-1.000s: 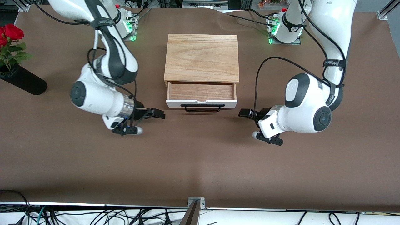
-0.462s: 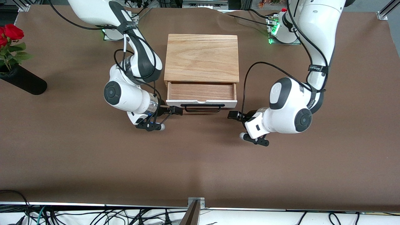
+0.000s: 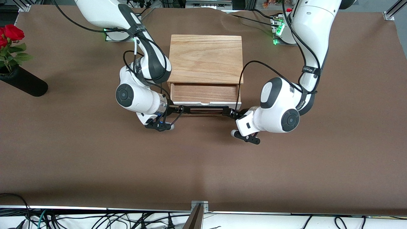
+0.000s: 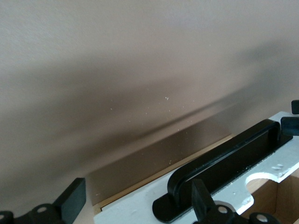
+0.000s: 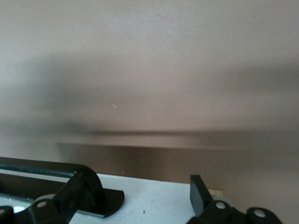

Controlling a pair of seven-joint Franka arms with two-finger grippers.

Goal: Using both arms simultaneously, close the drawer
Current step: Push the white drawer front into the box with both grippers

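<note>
Drawer (image 3: 205, 93) is pulled out of box (image 3: 205, 58), not yet closed. Left claw (image 3: 229, 112) and right claw (image 3: 178, 110), both spread open, sit at its handle (image 3: 205, 110) ends; push remains

The box (image 3: 205, 58) sits on the table (image 3: 203, 165) midway between the two arm bases, near the edge where they stand. Its drawer (image 3: 205, 93) is pulled out toward the front camera, the handle (image 3: 205, 110) on its front panel. The right gripper (image 3: 179, 110) is at the handle's end toward the right arm, the left gripper (image 3: 229, 112) at the other end. A vase (image 3: 23, 82) lies at the right arm's end of the table.
</note>
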